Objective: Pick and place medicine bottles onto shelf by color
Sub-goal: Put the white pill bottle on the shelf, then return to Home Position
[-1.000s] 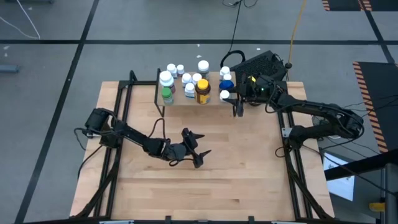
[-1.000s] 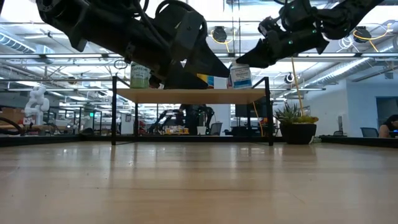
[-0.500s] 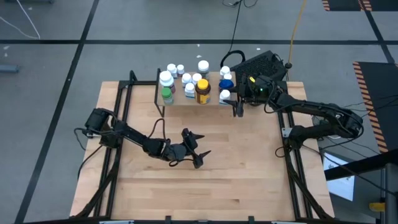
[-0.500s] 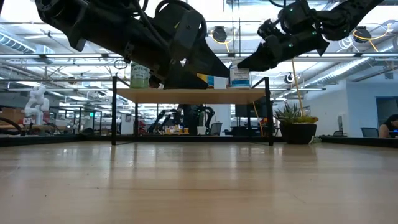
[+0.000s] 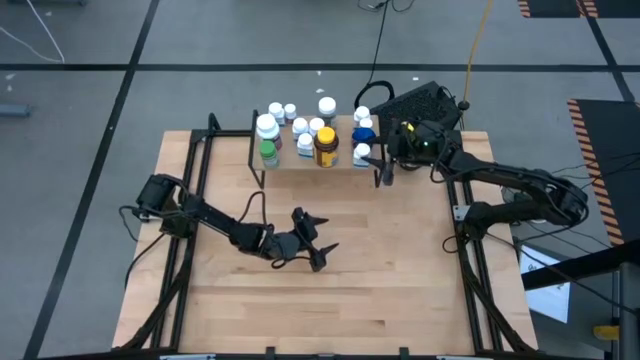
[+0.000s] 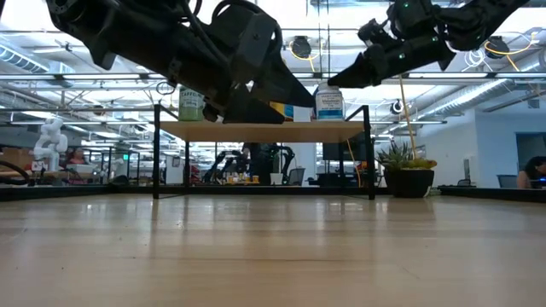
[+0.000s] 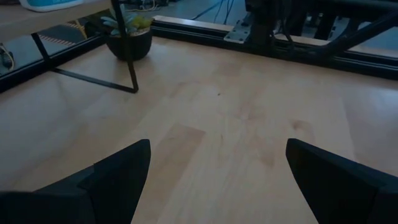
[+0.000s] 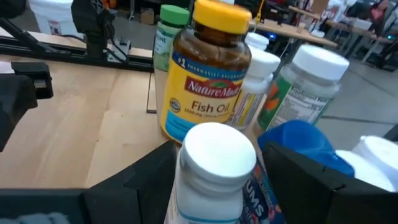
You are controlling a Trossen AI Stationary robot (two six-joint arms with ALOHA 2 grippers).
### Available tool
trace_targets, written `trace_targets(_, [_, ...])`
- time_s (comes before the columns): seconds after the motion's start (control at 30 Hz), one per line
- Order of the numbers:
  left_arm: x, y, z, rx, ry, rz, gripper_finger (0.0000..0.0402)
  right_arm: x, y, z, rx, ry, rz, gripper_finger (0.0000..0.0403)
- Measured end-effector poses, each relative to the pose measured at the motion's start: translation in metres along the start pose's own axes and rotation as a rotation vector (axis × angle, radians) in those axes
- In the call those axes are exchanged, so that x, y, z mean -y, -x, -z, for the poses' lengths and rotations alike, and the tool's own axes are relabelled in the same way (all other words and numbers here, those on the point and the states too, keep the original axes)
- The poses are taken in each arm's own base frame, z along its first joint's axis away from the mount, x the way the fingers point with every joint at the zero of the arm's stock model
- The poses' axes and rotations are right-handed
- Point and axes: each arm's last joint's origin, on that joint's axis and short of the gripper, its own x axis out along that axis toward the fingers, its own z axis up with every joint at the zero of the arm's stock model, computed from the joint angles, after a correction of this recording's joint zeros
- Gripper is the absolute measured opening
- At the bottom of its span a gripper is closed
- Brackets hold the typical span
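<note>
The shelf (image 6: 256, 130) stands at the table's far side and carries several medicine bottles: a green one (image 5: 268, 153), an amber fish-oil one (image 8: 208, 81), a blue one (image 8: 298, 146) and white ones. A white-capped bottle (image 8: 217, 155) stands upright on the shelf's right end (image 6: 328, 104). My right gripper (image 5: 379, 157) is open, with a finger on either side of that bottle. My left gripper (image 5: 318, 238) hovers open over the middle of the table with nothing between its fingers (image 7: 217, 180).
A small potted plant (image 6: 408, 175) sits on the table right of the shelf, by its black leg (image 7: 124, 50). Black frame rails (image 5: 195, 200) run along the table's left and right sides. Bare wood (image 5: 380, 260) lies between the shelf and the near edge.
My right gripper has let go of the white-capped bottle. A second ago the bottle leaned in its fingers at the shelf's right end. Now it stands upright on the board, and the fingers have drawn slightly up from it.
</note>
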Motion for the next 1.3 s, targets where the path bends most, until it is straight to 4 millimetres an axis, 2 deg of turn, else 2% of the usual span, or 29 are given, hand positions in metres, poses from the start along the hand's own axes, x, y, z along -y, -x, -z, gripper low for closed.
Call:
trace_targets(0.33, [0.001, 0.000, 0.000, 0.000, 0.006, 0.002, 0.0376, -0.001, 0.010, -0.009, 0.019, 0.046, 0.053, 0.0235])
trace_targets(0.47, [0.008, 0.009, -0.001, 0.022, -0.048, -0.046, 0.0376, -0.008, 0.017, -0.020, 0.070, 0.055, 0.034, 0.0235])
trace_targets(0.57, [0.015, 0.023, -0.014, 0.079, -0.084, -0.083, 0.0376, -0.018, 0.026, -0.031, 0.124, 0.024, 0.005, 0.0234])
trace_targets(0.67, [0.016, 0.036, -0.033, 0.114, -0.004, 0.011, 0.0376, -0.032, 0.035, -0.041, 0.161, -0.029, -0.056, 0.0223])
trace_targets(0.77, [0.013, 0.044, -0.050, 0.141, 0.030, 0.134, 0.0376, -0.048, 0.040, -0.046, 0.186, -0.063, -0.124, 0.0193])
trace_targets(0.87, [0.007, 0.046, -0.060, 0.162, 0.012, 0.143, 0.0365, -0.065, 0.045, -0.044, 0.207, -0.092, -0.179, 0.0144])
trace_targets(0.97, [-0.004, 0.039, -0.066, 0.174, 0.006, 0.130, 0.0325, -0.081, 0.050, -0.035, 0.231, -0.120, -0.249, 0.0085])
trace_targets(1.1, [-0.024, 0.027, -0.069, 0.153, -0.030, 0.145, 0.0239, -0.094, 0.057, -0.024, 0.293, -0.097, -0.288, 0.0015])
trace_targets(1.17, [-0.035, 0.020, -0.070, 0.135, -0.063, 0.149, 0.0193, -0.095, 0.059, -0.020, 0.298, -0.086, -0.290, 0.0006])
trace_targets(1.3, [-0.060, 0.012, -0.075, 0.103, -0.086, 0.171, 0.0111, -0.097, 0.061, -0.010, 0.256, -0.081, -0.297, 0.0014])
